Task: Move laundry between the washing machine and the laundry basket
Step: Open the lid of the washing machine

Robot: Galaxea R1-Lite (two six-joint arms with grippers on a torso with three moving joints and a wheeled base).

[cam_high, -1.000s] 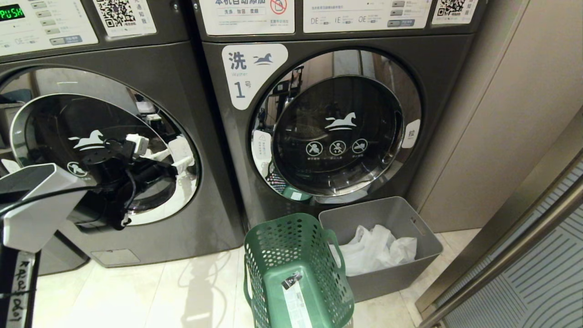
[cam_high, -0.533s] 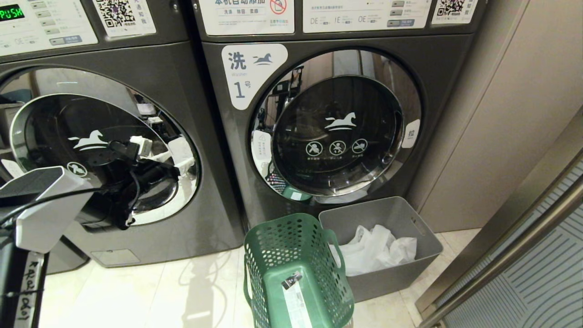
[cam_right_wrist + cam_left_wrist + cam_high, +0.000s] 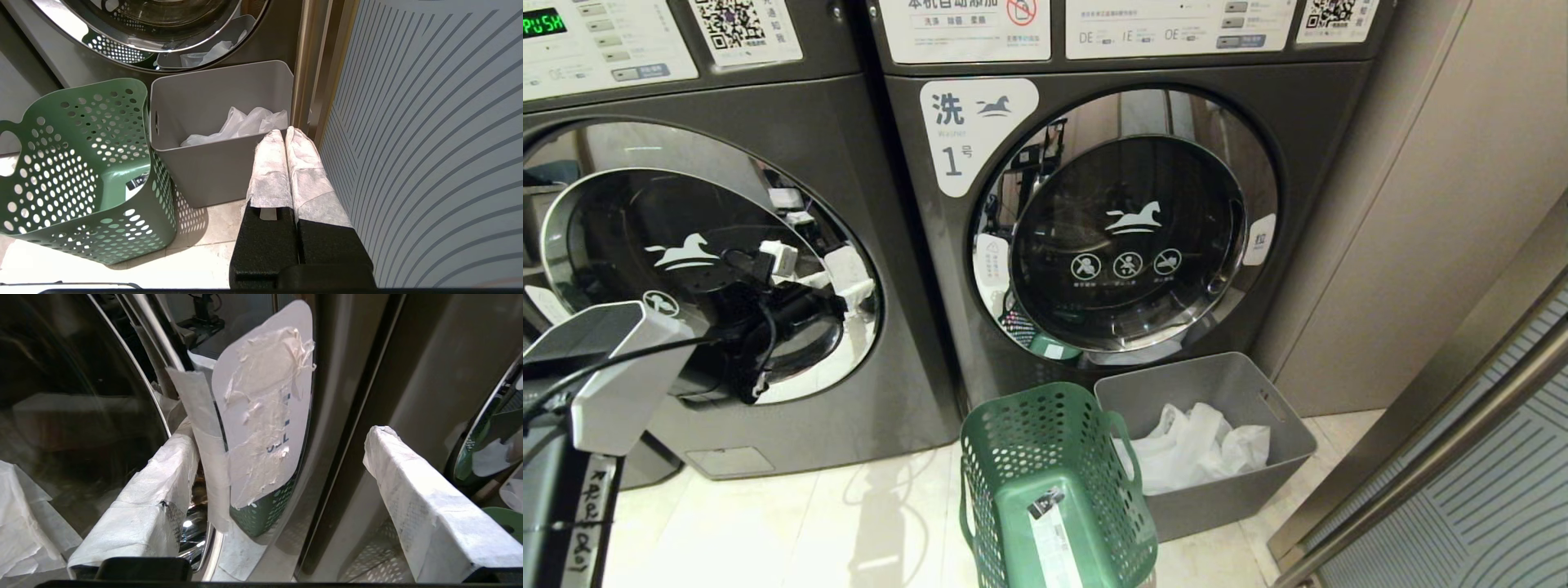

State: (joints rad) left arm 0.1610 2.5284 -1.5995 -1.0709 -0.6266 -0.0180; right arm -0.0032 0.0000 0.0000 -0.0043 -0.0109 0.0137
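- The left pincer is held wide open against the right edge of the washing machine's round glass door; nothing is gripped.
- One padded finger is seen over the door's chrome rim, the other over the dark gap between the two machines.
- A white worn label on the door edge lies between the fingers.
- The door is closed; no laundry is visible.
- The laundry basket, green and perforated, stands on the floor before the machine marked "1", touching a grey bin that holds a white plastic bag.
- The right pincer is closed on nothing, hanging beside the grey bin.
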